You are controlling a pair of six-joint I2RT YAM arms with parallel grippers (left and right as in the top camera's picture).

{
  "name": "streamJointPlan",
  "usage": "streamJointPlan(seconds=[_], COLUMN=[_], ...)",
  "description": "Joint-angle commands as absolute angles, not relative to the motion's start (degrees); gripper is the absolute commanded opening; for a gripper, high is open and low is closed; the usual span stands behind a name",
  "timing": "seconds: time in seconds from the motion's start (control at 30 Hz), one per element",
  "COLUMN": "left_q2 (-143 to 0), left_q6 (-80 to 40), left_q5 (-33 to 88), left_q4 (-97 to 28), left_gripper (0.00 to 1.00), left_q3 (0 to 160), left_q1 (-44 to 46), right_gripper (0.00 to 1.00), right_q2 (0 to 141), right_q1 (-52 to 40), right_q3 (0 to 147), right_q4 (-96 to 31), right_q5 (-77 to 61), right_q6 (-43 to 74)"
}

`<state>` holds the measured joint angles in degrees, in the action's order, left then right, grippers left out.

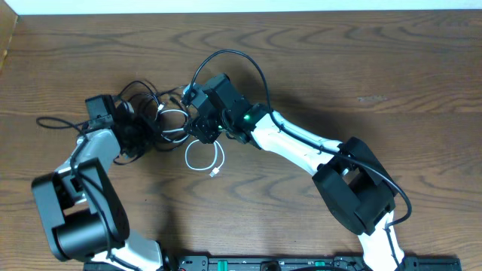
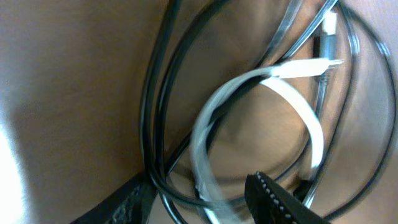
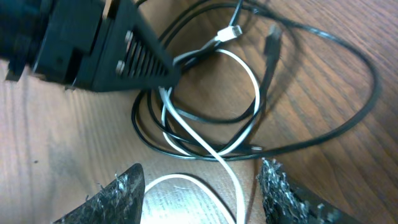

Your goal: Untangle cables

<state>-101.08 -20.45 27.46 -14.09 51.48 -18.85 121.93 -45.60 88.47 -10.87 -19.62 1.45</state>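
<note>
You have both arms meeting over the tangle on the wooden table (image 1: 354,68), the left one reaching in from the left and the right one from the right. In your left wrist view the left gripper (image 2: 199,186) is released. Its two dark fingers stand well apart at the bottom of the frame, and several strands run through the gap without being pinched. The black cable (image 2: 149,112) comes down the left of that view as strands lying side by side. It curves under the white cable (image 2: 305,111), which forms a flat pale loop crossing over it. A white plug end (image 2: 311,65) with a metal tip lies at the top of that loop, over black strands. Your right gripper (image 3: 200,168) is released as well. Its fingers sit wide apart at the lower edge of the right wrist view, and a run of the white cable passes between them on the tabletop, touching neither. In that same view a ribbed fingertip of the left gripper comes in from the upper left to the spot where white and black strands bunch together, though you cannot tell whether it presses on them. A black plug end (image 3: 272,40) lies near the white one. From overhead, the black cable is heaped in loose loops around the left gripper. A loop of the white cable lies on the table just below the right gripper.
</note>
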Motion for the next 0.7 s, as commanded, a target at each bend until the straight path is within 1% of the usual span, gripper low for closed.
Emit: streamJointPlan(seconds=[0.0, 0.07, 0.23, 0.33, 0.53, 0.67], left_q2=[-104.4, -103.7, -100.7, -98.7, -92.9, -92.0], left_q6=[-21.8, -21.9, -23.9, -24.8, -24.8, -27.4], left_q5=[36.3, 38.2, 38.2, 38.2, 38.0, 35.9], left_q4=[-11.6, -10.6, -11.3, -12.0, -13.2, -14.2], left_gripper=[0.53, 0.52, 0.52, 0.52, 0.52, 0.52], left_q3=[51.0, 51.1, 51.2, 51.2, 51.2, 51.2], left_q1=[-18.3, -18.3, -18.2, -18.2, -18.1, -18.0], right_gripper=[0.54, 0.53, 0.49, 0.49, 0.49, 0.47], right_q2=[122.6, 122.6, 122.6, 122.6, 122.6, 122.6], right_q1=[-44.6, -44.5, -44.1, -43.3, -39.3, -36.3], right_q3=[89.1, 89.1, 89.1, 89.1, 89.1, 89.1], right_q4=[-12.4, -14.0, -17.0, -17.3, -16.8, -16.7], right_q5=[-18.6, -18.6, -18.6, -19.6, -30.8, -36.4], right_q6=[0.8, 0.8, 0.8, 0.8, 0.8, 0.8])
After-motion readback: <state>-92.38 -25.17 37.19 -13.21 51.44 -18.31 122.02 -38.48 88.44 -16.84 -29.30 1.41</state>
